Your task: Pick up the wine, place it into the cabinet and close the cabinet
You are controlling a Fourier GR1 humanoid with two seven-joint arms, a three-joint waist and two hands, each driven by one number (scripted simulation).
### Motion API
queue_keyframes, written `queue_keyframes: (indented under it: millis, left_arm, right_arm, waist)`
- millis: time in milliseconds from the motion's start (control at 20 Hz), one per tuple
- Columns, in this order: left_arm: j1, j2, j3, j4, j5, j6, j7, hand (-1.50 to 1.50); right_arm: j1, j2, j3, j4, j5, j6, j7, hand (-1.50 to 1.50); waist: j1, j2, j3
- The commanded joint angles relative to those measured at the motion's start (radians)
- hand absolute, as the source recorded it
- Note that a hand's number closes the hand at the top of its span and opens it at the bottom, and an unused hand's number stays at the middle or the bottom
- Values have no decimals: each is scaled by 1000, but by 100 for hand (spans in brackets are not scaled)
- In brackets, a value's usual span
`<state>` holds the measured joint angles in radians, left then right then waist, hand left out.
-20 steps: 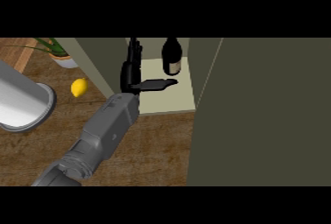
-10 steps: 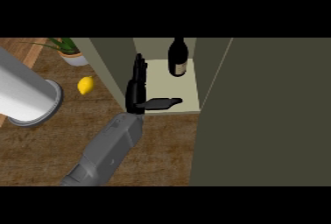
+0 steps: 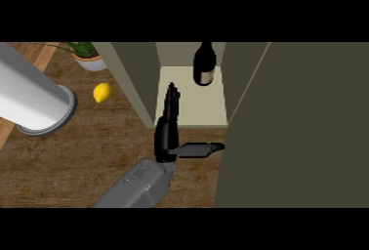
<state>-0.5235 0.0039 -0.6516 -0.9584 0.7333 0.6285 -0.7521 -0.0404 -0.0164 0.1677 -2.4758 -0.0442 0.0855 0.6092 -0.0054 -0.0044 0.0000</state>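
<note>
A dark wine bottle (image 3: 204, 64) with a pale label stands upright at the back of the open cabinet, on its cream shelf (image 3: 198, 108). My left hand (image 3: 166, 140) is at the shelf's front left edge, nearer me than the bottle and well apart from it. Its fingers point straight into the cabinet along the left wall, and the thumb sticks out to the right. The hand is open and holds nothing. The cabinet door (image 3: 302, 127) stands open on the right, a large dark olive panel. My right hand does not show.
On the wooden counter (image 3: 79, 156) to the left lie a yellow lemon (image 3: 102, 92), a big grey cylinder (image 3: 32, 97) and a potted plant (image 3: 88, 59) further back. The cabinet's left wall (image 3: 137, 73) separates them from the shelf.
My left hand has drawn back toward me, from deep beside the bottle to the shelf's front edge. The bottle stays standing in the cabinet.
</note>
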Motion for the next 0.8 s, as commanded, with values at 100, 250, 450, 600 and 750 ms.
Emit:
queue_keyframes:
  millis: [100, 250, 450, 600, 750]
  left_arm:
    - [140, 64, -37, -275, -65, 51, 85, -150]
    - [262, 81, -90, -413, -106, 100, 95, -150]
    - [327, 120, -136, -581, -190, 221, 175, -150]
    - [414, 172, -158, -695, -218, 248, 185, -150]
    - [481, 196, -150, -760, -221, 166, 171, -150]
  right_arm:
    - [54, -1, 6, -107, -16, 3, 25, -150]
    - [-39, -34, -85, -66, -70, 0, 57, -150]
    - [-46, -20, -59, -57, -33, -17, 73, -150]
    - [-62, -49, -131, -46, -114, 8, 73, -150]
    - [-24, -47, -122, -48, -123, 31, 45, -150]
  waist:
    - [8, 0, 0]
    - [14, 0, 0]
    - [11, 1, 0]
    - [13, 1, 1]
    - [8, 2, 0]
